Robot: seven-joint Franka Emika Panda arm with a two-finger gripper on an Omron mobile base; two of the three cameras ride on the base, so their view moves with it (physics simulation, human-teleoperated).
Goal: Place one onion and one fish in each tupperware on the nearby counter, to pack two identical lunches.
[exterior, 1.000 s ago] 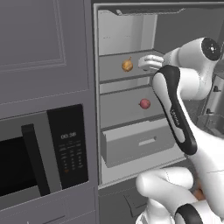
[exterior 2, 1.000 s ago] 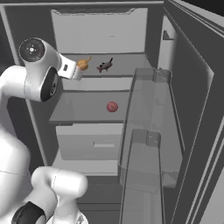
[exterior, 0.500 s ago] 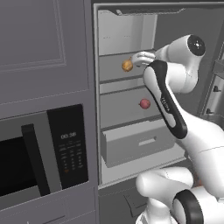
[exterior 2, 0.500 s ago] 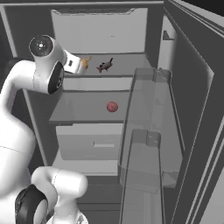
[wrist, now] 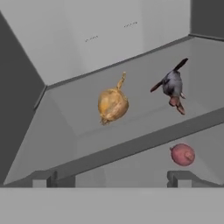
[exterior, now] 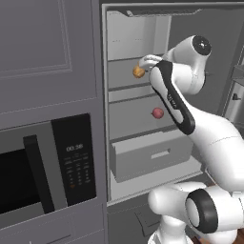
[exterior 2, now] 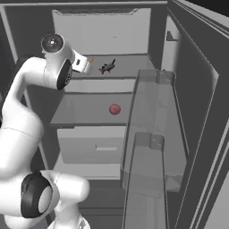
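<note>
With its jaws fully spread and empty, the gripper [wrist: 111, 183] faced the onion [wrist: 113, 104] on the upper fridge shelf [wrist: 65, 109], beside the fish [wrist: 172, 86]; it needed to centre on the bulb before closing.

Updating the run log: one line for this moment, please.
phase: reaching into fridge | gripper: jaws open, empty | target: yellow onion, upper shelf | beside it: fish | shelf below: red onion

arm raised, reaching forward | tool [wrist: 112, 179] jaws wide apart, empty
</note>
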